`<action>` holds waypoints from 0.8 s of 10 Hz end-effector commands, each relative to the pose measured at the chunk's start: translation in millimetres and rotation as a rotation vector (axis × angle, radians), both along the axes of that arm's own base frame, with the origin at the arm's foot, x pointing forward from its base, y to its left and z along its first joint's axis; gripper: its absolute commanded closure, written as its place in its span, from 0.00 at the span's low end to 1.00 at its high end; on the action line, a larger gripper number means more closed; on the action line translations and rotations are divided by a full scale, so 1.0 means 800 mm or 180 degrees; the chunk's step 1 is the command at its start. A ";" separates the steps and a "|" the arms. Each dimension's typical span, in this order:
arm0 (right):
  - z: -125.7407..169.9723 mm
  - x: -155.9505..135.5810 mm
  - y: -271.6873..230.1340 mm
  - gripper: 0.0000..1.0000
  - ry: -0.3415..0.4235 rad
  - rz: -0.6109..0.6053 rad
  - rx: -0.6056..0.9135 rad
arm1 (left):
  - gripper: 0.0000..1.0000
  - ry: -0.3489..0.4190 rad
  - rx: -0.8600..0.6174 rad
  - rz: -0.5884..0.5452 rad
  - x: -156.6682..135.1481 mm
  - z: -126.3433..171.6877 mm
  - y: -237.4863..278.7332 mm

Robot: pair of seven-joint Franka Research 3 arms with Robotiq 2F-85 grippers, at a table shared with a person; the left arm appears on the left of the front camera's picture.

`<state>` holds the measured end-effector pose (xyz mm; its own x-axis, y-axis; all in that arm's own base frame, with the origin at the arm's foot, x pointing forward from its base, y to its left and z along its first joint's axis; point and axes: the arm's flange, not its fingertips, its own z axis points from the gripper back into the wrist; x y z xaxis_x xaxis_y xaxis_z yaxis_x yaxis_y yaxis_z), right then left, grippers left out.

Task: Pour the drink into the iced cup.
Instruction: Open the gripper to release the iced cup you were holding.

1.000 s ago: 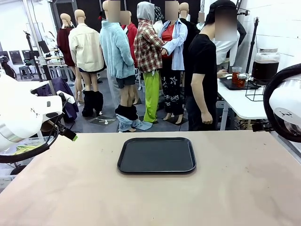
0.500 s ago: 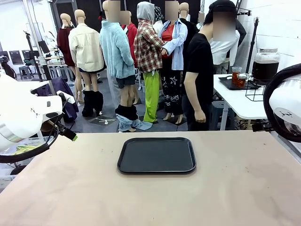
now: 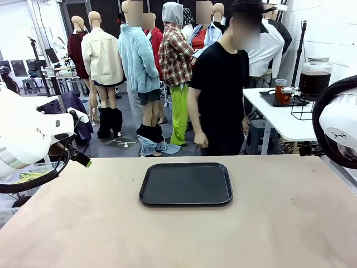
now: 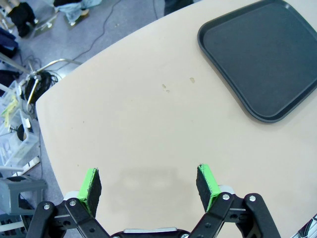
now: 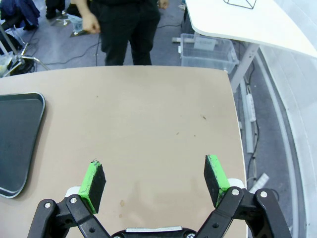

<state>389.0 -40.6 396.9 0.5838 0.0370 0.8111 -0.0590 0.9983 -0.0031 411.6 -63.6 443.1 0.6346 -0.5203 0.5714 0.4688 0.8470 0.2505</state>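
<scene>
Tray (image 3: 186, 183) matt black plastic; table (image 3: 279, 223) smooth beige (faintly stained); pads (image 4: 91, 184) green rubbery.

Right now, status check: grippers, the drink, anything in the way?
Left gripper open, empty, over bare table. Right gripper open, empty. Drink in jar on far side table, out of play. Black tray bare; person at far edge.

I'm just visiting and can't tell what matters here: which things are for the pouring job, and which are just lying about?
For the job:
- drink in a big jar on the far white table
- glasses on a small tray beside it
- black tray on the near table
- left gripper, open
- right gripper, open

Just about:
- plastic bin under the white table
- cables on the floor
</scene>
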 end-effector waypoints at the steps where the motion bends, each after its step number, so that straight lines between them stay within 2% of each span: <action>1: 0.002 0.000 0.001 0.00 0.0004 -0.0016 -0.0014 | 0.00 0.0040 0.0037 0.0012 0.000 0.004 0.001; 8: 0.002 0.000 0.001 0.00 0.0004 -0.0016 -0.0014 | 0.00 0.0040 0.0037 0.0012 0.000 0.004 0.001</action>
<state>389.0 -40.6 396.9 0.5838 0.0370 0.8111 -0.0590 0.9983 -0.0031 411.6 -63.6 443.1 0.6346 -0.5203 0.5714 0.4688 0.8470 0.2505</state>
